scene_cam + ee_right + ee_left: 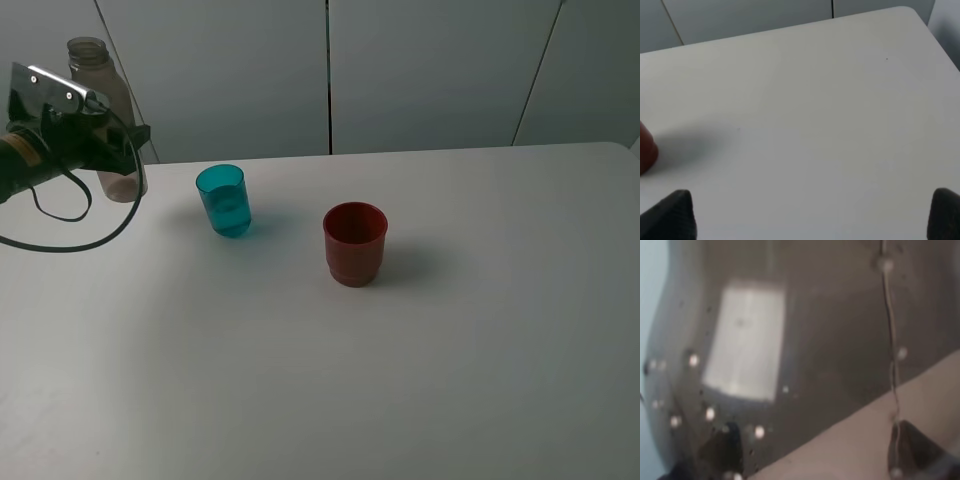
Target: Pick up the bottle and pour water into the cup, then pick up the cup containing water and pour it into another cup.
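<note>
- Three vessels are in view: one bottle held at your white table (450, 350) and two cups standing on it, all upright.
- At the far left of the high view, your left gripper (118, 142) is clamped on the bottle (88, 52). It holds the smoky grey-brown body below the shoulder, and the threaded neck rises clear above it.
- From this angle you cannot tell whether the bottle's base rests on the tabletop or hangs just off it.
- Your left wrist camera is almost filled by the bottle's wall, which is beaded with droplets (759, 431). A dark fingertip (722, 450) shows at one side of the wall and its partner at the other.
- The teal cup (222, 200), translucent and smooth-sided, stands near the bottle, toward the middle of the table. It touches neither the bottle nor the left gripper.
- The red cup (354, 243), opaque and wider with a stepped lower part, stands near the teal cup. It is further right and closer to the camera, with bare table between the two.
- Your right gripper (810, 216) hangs over bare tabletop with its jaws spread wide and nothing between them.
- In the right wrist view only a blurred red sliver of the red cup (646, 149) shows at the frame's edge, well apart from that gripper's fingers.
</note>
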Available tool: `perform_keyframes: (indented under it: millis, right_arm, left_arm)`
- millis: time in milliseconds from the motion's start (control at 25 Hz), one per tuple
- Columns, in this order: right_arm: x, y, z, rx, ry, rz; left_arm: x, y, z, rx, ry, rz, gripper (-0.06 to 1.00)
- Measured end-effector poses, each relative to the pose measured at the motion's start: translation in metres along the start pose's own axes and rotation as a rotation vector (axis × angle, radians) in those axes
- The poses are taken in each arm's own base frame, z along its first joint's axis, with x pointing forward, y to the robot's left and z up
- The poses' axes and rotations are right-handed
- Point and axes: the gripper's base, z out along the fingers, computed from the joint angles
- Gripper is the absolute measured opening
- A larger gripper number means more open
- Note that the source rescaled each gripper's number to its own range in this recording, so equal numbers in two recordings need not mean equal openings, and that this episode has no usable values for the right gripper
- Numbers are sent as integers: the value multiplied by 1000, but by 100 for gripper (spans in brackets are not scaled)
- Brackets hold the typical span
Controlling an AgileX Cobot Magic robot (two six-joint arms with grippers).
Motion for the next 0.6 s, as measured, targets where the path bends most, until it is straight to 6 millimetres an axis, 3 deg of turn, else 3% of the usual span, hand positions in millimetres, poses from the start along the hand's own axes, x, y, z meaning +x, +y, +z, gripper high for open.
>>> perform_keyframes:
  millis: [360, 600]
  right_arm:
    - [0, 0, 0, 0, 0, 0]
    - [0, 0, 0, 0, 0, 0]
  left_arm:
    - [41, -8, 9, 18, -78, -114, 0]
    - [55, -3, 6, 0, -60, -137, 0]
